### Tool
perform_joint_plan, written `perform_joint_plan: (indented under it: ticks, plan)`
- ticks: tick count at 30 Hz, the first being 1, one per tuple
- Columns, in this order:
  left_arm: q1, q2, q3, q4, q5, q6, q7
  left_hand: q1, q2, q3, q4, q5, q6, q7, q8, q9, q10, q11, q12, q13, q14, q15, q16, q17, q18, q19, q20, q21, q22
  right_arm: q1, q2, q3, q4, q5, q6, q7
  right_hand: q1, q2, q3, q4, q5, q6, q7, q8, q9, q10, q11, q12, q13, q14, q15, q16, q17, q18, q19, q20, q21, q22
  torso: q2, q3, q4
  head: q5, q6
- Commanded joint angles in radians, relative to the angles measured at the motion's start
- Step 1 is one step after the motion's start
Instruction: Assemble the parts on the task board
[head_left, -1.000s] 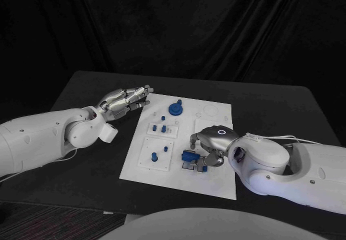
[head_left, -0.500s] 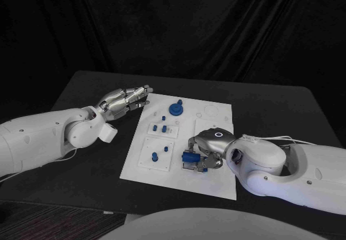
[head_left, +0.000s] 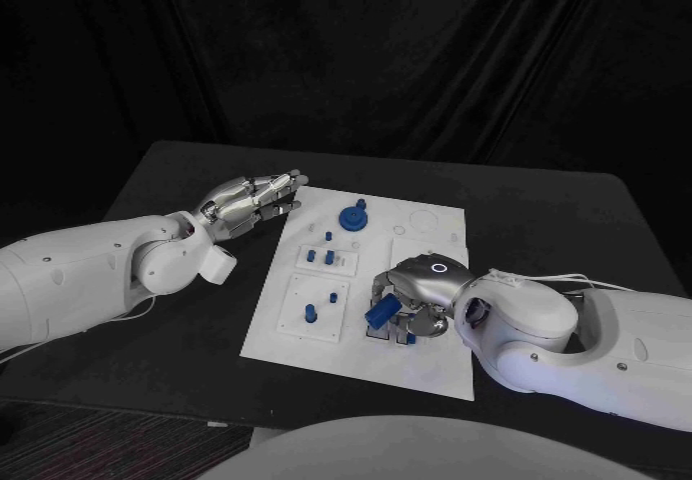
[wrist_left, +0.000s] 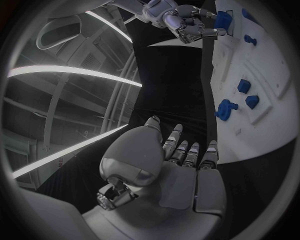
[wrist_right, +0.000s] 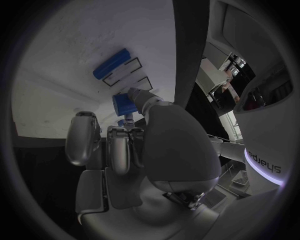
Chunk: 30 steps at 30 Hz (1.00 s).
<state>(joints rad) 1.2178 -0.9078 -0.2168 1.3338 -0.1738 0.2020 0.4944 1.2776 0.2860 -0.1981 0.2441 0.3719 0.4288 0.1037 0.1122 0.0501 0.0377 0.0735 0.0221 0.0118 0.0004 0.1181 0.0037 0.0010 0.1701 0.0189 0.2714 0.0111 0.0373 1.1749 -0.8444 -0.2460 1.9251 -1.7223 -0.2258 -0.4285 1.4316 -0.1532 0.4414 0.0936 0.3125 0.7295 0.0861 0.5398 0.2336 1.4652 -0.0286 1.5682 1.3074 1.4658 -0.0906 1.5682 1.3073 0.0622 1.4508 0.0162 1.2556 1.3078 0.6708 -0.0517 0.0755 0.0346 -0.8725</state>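
The white task board (head_left: 433, 365) lies mid-table. My right hand (head_left: 414, 298) hovers low over its near middle. A slanted blue bar (head_left: 381, 312) lies on the board beside the fingers, next to rectangular outlines (wrist_right: 128, 70) in the right wrist view, where the bar (wrist_right: 111, 63) is free of the hand. A small blue block (wrist_right: 124, 104) is pinched between that hand's thumb and fingers. My left hand (head_left: 254, 203) floats at the board's far left corner, fingers (wrist_left: 189, 152) stretched out side by side and holding nothing.
A round blue knob part (head_left: 351, 214) stands at the board's far end. Small blue pegs (head_left: 329, 257) sit in a plate on the left, with two more (head_left: 312, 314) nearer. The black table (head_left: 562, 220) has open room to the right.
The blue piece at my right hand's fingers looked blocky before and now shows as a slanted bar. That hand shifted slightly. The left hand has stayed still.
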Motion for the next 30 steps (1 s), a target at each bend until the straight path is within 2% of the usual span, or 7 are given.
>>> perform_joint_plan:
  ticks: [1, 2, 3, 6, 11, 16, 30]
  plan:
    - [-0.002, 0.002, 0.001, 0.001, 0.007, 0.011, 0.012, 0.005, 0.003, 0.000, -0.003, 0.002, 0.001, 0.007, 0.003, 0.001, 0.002, 0.008, 0.004, 0.002, 0.000, 0.002, -0.004, -0.001, 0.011, 0.006, 0.002, 0.006, 0.001, -0.003, -0.002, 0.000, -0.001, -0.008, -0.057, 0.033, -0.023, 0.000, 0.030, -0.010, -0.005, 0.116, -0.030, -0.007, -0.003, 0.106, -0.006, 0.003, 0.263, 0.105, -0.008, 0.003, 0.264, 0.003, 0.003, -0.002, 0.007, 0.179, 0.000, 0.0006, 0.0003, 0.001, 0.000]
    - [-0.002, 0.002, 0.001, 0.001, 0.007, 0.011, 0.012, 0.005, 0.003, 0.000, -0.003, 0.002, 0.001, 0.007, 0.003, 0.001, 0.002, 0.008, 0.004, 0.002, 0.000, 0.002, -0.004, -0.001, 0.011, 0.006, 0.002, 0.006, 0.001, -0.003, -0.002, 0.000, -0.001, -0.008, -0.058, 0.034, -0.029, -0.001, 0.043, -0.016, -0.006, 0.119, -0.031, -0.009, -0.004, 0.106, -0.006, 0.003, 0.263, 0.105, -0.008, 0.003, 0.264, 0.003, 0.004, -0.003, 0.008, 0.179, 0.000, 0.0008, 0.0004, 0.002, 0.000]
    - [-0.002, 0.002, 0.001, 0.001, 0.007, 0.012, 0.012, 0.005, 0.003, 0.000, -0.003, 0.002, 0.001, 0.007, 0.003, 0.001, 0.002, 0.008, 0.004, 0.002, 0.000, 0.002, -0.004, -0.001, 0.011, 0.006, 0.002, 0.006, 0.001, -0.003, -0.003, 0.000, -0.001, -0.008, -0.060, 0.035, -0.038, -0.001, 0.075, -0.036, -0.026, 0.124, -0.033, -0.018, -0.010, 0.106, -0.007, 0.003, 0.263, 0.105, -0.010, 0.003, 0.264, 0.003, 0.004, -0.005, 0.010, 0.179, 0.000, 0.0008, 0.0004, 0.002, 0.000]
    - [-0.002, 0.002, 0.001, 0.001, 0.007, 0.012, 0.011, 0.004, 0.003, 0.000, -0.002, 0.001, 0.001, 0.007, 0.003, 0.001, 0.003, 0.008, 0.004, 0.002, 0.000, 0.002, -0.004, -0.001, 0.011, 0.006, 0.002, 0.006, 0.001, -0.003, -0.003, 0.000, -0.002, -0.008, -0.060, 0.038, -0.049, 0.001, 0.108, -0.059, -0.044, 0.134, -0.032, -0.026, -0.016, 0.106, -0.008, 0.003, 0.263, 0.105, -0.012, 0.003, 0.264, 0.002, 0.004, -0.007, 0.014, 0.180, 0.000, 0.0008, 0.0007, 0.002, 0.000]
    - [-0.002, 0.003, 0.001, 0.000, 0.007, 0.012, 0.011, 0.004, 0.003, 0.000, -0.002, 0.001, 0.001, 0.007, 0.003, 0.001, 0.003, 0.008, 0.004, 0.002, 0.000, 0.002, -0.004, -0.001, 0.011, 0.006, 0.002, 0.006, 0.001, -0.003, -0.002, 0.000, -0.005, -0.008, -0.046, 0.041, -0.082, -0.005, 0.179, -0.100, -0.083, 0.148, -0.036, -0.058, -0.032, 0.106, -0.010, 0.003, 0.263, 0.105, -0.016, 0.003, 0.264, 0.001, 0.004, -0.009, 0.020, 0.180, 0.000, 0.0003, 0.0005, 0.003, 0.000]
    - [-0.002, 0.003, 0.001, 0.000, 0.007, 0.012, 0.009, 0.004, 0.003, 0.000, -0.002, 0.001, 0.001, 0.007, 0.003, 0.001, 0.003, 0.008, 0.004, 0.002, 0.000, 0.002, -0.004, -0.001, 0.011, 0.006, 0.002, 0.006, 0.001, -0.003, 0.000, 0.000, -0.007, -0.002, -0.007, 0.047, -0.110, -0.008, 0.194, -0.106, -0.098, 0.148, -0.036, -0.077, -0.041, 0.106, -0.010, 0.003, 0.263, 0.105, -0.014, 0.003, 0.264, 0.000, 0.005, -0.008, 0.025, 0.181, 0.000, 0.0002, 0.0002, 0.005, 0.000]
    - [-0.002, 0.002, 0.001, -0.001, 0.007, 0.012, 0.006, 0.002, 0.003, 0.000, 0.000, -0.001, 0.002, 0.007, 0.004, 0.001, 0.003, 0.008, 0.004, 0.002, 0.000, 0.002, -0.004, -0.001, 0.011, 0.007, 0.002, 0.007, 0.001, -0.003, 0.001, 0.000, -0.011, 0.049, 0.088, 0.068, -0.122, -0.004, 0.217, -0.132, -0.137, 0.154, -0.042, -0.107, -0.053, 0.106, -0.014, 0.003, 0.263, 0.105, -0.016, 0.003, 0.264, 0.002, 0.001, -0.008, 0.018, 0.179, 0.001, 0.0002, -0.0005, 0.006, 0.000]
